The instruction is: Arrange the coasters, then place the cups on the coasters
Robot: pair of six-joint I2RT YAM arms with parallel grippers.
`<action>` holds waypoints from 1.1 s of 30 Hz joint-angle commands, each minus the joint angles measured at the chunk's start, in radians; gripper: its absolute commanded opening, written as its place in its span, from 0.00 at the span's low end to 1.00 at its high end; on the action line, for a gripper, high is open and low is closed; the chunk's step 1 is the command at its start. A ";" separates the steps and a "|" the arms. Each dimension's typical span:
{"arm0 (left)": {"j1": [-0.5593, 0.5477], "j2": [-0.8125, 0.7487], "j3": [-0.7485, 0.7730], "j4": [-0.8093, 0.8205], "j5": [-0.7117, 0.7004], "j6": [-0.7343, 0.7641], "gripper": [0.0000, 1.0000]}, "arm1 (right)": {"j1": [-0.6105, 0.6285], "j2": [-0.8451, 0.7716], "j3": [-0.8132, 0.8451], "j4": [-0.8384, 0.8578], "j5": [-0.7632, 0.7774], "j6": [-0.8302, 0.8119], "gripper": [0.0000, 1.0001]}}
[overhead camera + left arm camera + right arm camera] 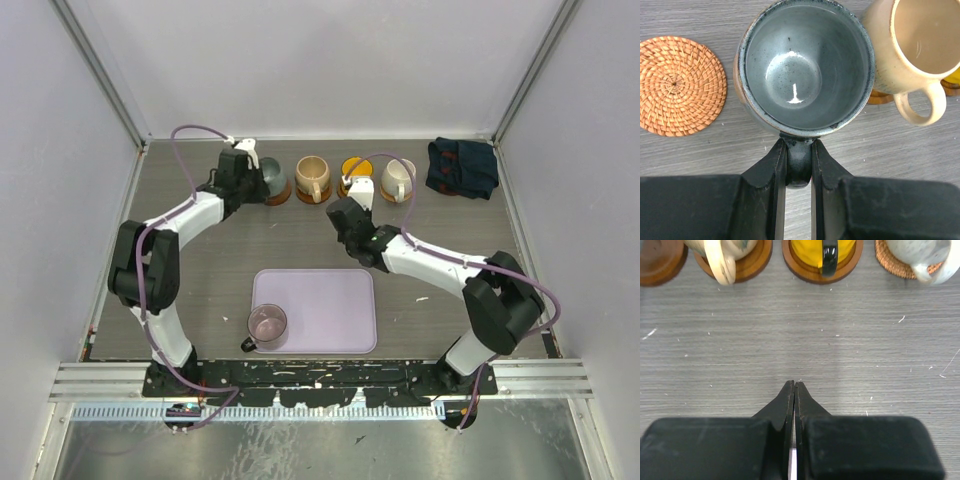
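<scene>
A: Left wrist view first: what has your left hand (pixel 799 150) got?

B: It is clenched on the dark handle of the grey-green cup (pixel 805 65), which is glossy blue-grey inside with a speckled rim. An empty woven coaster (pixel 680 85) lies at its 9 o'clock. The tan cup (pixel 915 45) stands at its 3 o'clock on a wooden coaster (pixel 880 97).

A: Is the cup set down?

B: From above, a brown coaster (pixel 279 198) shows beneath it. I cannot tell whether it rests there.

A: And your right hand (pixel 794 387)?

B: Pressed shut on nothing, over bare surface (pixel 800 340). At my 12 o'clock the black-handled yellow cup (pixel 822 250) sits on an orange-brown coaster (pixel 790 267). At 1 o'clock the white cup (pixel 920 255) sits on a wicker coaster (pixel 888 263). The pinkish-purple cup (pixel 267 324) stands on the lavender tray (pixel 330 300), in its 7 o'clock corner.
</scene>
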 commanded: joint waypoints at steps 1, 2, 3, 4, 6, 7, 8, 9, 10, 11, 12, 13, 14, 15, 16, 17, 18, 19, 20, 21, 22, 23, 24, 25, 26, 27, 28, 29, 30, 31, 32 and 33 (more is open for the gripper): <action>0.002 0.007 0.122 0.083 -0.001 0.012 0.00 | -0.005 -0.074 0.010 0.044 0.037 -0.012 0.04; 0.003 0.018 0.136 0.070 -0.006 0.009 0.00 | -0.005 -0.081 0.009 0.044 0.036 -0.013 0.04; 0.003 0.026 0.148 0.061 -0.010 0.008 0.00 | -0.004 -0.085 0.008 0.044 0.033 -0.013 0.04; 0.002 0.034 0.158 0.052 -0.013 0.007 0.00 | -0.005 -0.089 0.008 0.044 0.032 -0.013 0.04; 0.001 0.049 0.180 0.032 -0.020 0.006 0.00 | -0.007 -0.093 0.008 0.044 0.030 -0.013 0.04; 0.002 0.056 0.192 0.020 -0.021 0.007 0.00 | -0.006 -0.093 0.008 0.043 0.029 -0.013 0.04; 0.003 0.061 0.205 0.006 -0.026 0.007 0.00 | -0.006 -0.093 0.008 0.044 0.028 -0.013 0.04; 0.002 0.066 0.215 -0.004 -0.029 0.007 0.00 | -0.006 -0.092 0.008 0.044 0.027 -0.012 0.04; 0.003 0.071 0.226 -0.014 -0.034 0.007 0.00 | -0.007 -0.089 0.009 0.044 0.026 -0.012 0.04; 0.002 0.077 0.236 -0.023 -0.036 0.006 0.00 | -0.006 -0.088 0.010 0.043 0.025 -0.012 0.04; 0.003 0.081 0.246 -0.035 -0.037 0.007 0.00 | -0.006 -0.086 0.010 0.044 0.023 -0.012 0.04; 0.003 0.087 0.256 -0.045 -0.038 0.009 0.00 | -0.006 -0.085 0.012 0.044 0.021 -0.012 0.04; 0.003 0.091 0.263 -0.052 -0.039 0.010 0.00 | -0.006 -0.086 0.013 0.044 0.020 -0.012 0.04; 0.003 0.094 0.267 -0.056 -0.041 0.011 0.00 | -0.006 -0.085 0.014 0.044 0.020 -0.012 0.04; 0.003 0.097 0.271 -0.058 -0.042 0.012 0.00 | -0.007 -0.086 0.014 0.044 0.019 -0.012 0.04; 0.003 0.101 0.275 -0.061 -0.043 0.011 0.00 | -0.007 -0.087 0.014 0.044 0.019 -0.012 0.04; 0.002 0.106 0.280 -0.066 -0.041 0.009 0.00 | -0.006 -0.086 0.014 0.043 0.019 -0.012 0.04; 0.002 0.111 0.283 -0.069 -0.040 0.010 0.00 | -0.007 -0.086 0.013 0.044 0.019 -0.013 0.04; 0.000 0.115 0.288 -0.073 -0.040 0.009 0.00 | -0.006 -0.087 0.012 0.044 0.018 -0.013 0.04; -0.001 0.120 0.289 -0.075 -0.041 0.009 0.00 | -0.006 -0.087 0.012 0.044 0.017 -0.013 0.04; -0.003 0.124 0.293 -0.078 -0.040 0.008 0.00 | -0.006 -0.086 0.011 0.044 0.016 -0.013 0.04; -0.002 0.129 0.296 -0.080 -0.041 0.009 0.00 | -0.006 -0.085 0.009 0.043 0.016 -0.012 0.04; -0.003 0.134 0.300 -0.081 -0.041 0.007 0.00 | -0.007 -0.085 0.008 0.043 0.014 -0.012 0.04; -0.002 0.138 0.302 -0.082 -0.041 0.006 0.00 | -0.007 -0.087 0.007 0.043 0.014 -0.012 0.04; -0.003 0.144 0.303 -0.082 -0.040 0.006 0.00 | -0.008 -0.087 0.005 0.044 0.014 -0.012 0.04; -0.003 0.147 0.304 -0.079 -0.040 0.005 0.00 | -0.006 -0.088 0.004 0.043 0.014 -0.010 0.04; -0.004 0.149 0.305 -0.076 -0.040 0.006 0.00 | -0.007 -0.087 0.002 0.044 0.014 -0.011 0.05; -0.004 0.150 0.305 -0.071 -0.040 0.006 0.00 | -0.007 -0.087 0.001 0.044 0.014 -0.011 0.04; -0.004 0.152 0.304 -0.066 -0.039 0.006 0.00 | -0.007 -0.087 0.000 0.043 0.014 -0.012 0.04; -0.003 0.153 0.301 -0.061 -0.040 0.007 0.00 | -0.008 -0.087 -0.001 0.043 0.015 -0.012 0.05; -0.004 0.153 0.298 -0.054 -0.041 0.007 0.00 | -0.008 -0.087 -0.002 0.045 0.016 -0.012 0.04; -0.003 0.152 0.294 -0.046 -0.041 0.007 0.00 | -0.008 -0.086 -0.003 0.047 0.016 -0.012 0.04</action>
